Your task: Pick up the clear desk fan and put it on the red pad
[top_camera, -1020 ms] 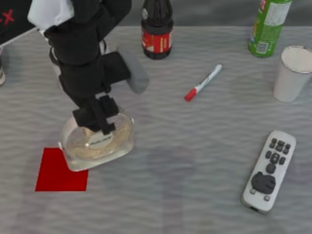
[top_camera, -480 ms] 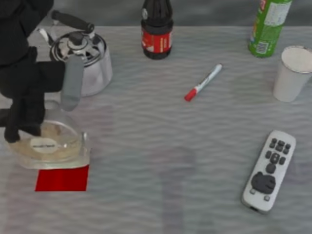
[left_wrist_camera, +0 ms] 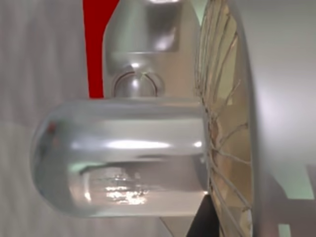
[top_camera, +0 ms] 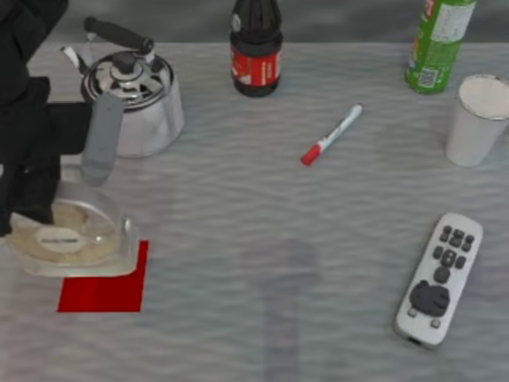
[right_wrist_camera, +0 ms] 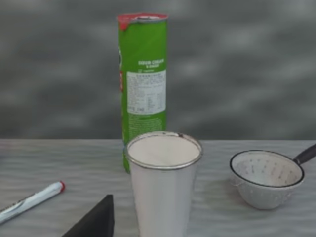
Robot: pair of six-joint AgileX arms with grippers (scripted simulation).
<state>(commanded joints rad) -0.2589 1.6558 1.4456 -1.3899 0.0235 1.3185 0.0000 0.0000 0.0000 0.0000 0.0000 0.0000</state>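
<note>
Left tool [top_camera: 32, 211] clamped on clear desk fan [top_camera: 67, 239] — overlapping red pad [top_camera: 107, 290].

Grey rippled tabletop [top_camera: 262, 239], mottled dark grey backdrop [right_wrist_camera: 237, 59]

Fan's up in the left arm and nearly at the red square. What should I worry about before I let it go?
1. In the top view, the clear desk fan overlaps only the upper edge of the red pad; released now, it would likely land mostly off it.
2. The fan reaches the table's left edge, so drifting left could drop it off.
3. The left gripper is near the kettle; withdrawing upward may clip it.
</note>
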